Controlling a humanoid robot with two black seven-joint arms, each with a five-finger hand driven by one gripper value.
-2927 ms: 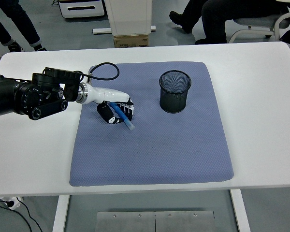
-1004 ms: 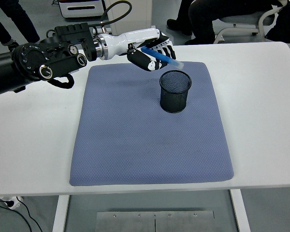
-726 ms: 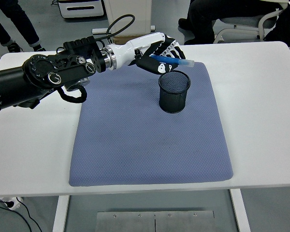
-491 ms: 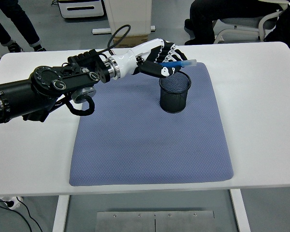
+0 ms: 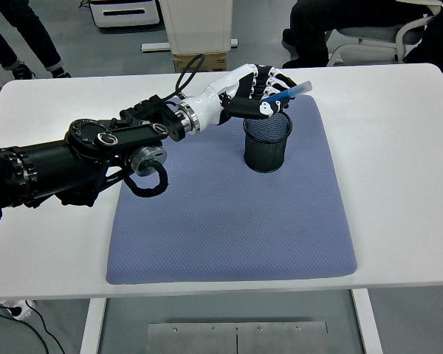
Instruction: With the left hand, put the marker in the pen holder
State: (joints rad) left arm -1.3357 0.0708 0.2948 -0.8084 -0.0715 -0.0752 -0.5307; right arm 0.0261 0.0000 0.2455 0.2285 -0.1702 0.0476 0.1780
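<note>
Marker [image 5: 286,94], a slim blue stick with a pale, translucent end, is held slanted above the pen holder's [image 5: 266,139] rim, its light tip raised toward the far right. It is pinched in the curled fingers of the left hand [image 5: 257,91], which is poised over the holder's far-left edge. The holder, a black mesh cup, is stood upright on a blue-grey mat [image 5: 229,221] spread over the white table [image 5: 399,147].
</note>
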